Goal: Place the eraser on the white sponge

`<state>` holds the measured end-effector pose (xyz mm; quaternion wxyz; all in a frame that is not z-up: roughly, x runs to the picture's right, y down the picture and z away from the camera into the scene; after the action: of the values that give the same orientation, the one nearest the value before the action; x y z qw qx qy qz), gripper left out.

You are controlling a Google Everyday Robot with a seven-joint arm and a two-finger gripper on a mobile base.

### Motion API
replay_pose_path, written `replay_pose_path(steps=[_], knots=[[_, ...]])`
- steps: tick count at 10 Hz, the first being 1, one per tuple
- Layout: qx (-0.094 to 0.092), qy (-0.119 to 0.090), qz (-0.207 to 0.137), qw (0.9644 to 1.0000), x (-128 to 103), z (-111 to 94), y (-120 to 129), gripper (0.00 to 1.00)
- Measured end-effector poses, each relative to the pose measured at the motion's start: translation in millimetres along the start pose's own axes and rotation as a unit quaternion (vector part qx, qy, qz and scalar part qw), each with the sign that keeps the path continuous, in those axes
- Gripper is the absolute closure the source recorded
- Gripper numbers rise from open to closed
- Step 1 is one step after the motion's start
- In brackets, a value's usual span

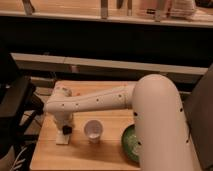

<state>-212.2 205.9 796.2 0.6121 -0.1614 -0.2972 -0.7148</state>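
My gripper (64,125) hangs at the end of the white arm over the left part of the wooden table (107,152). A small dark block, the eraser (66,130), shows at the gripper's lower tip. It sits right on or just above the white sponge (63,138), a flat white pad lying on the table under the gripper. I cannot tell whether the eraser touches the sponge. The gripper body hides the sponge's far part.
A white cup (92,131) stands upright just right of the sponge. A green bowl (130,143) sits at the table's right, partly behind my arm's large white housing (160,125). A dark chair (15,107) stands left of the table.
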Motion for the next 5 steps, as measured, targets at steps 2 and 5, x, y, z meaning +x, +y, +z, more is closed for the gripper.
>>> replay_pose_path(steps=[2,5], knots=[[0.003,-0.002,-0.003,1.0,-0.6,1.0,-1.5,0.2],[0.008,-0.004,-0.01,0.9999,-1.9,1.7,-4.8,0.21]])
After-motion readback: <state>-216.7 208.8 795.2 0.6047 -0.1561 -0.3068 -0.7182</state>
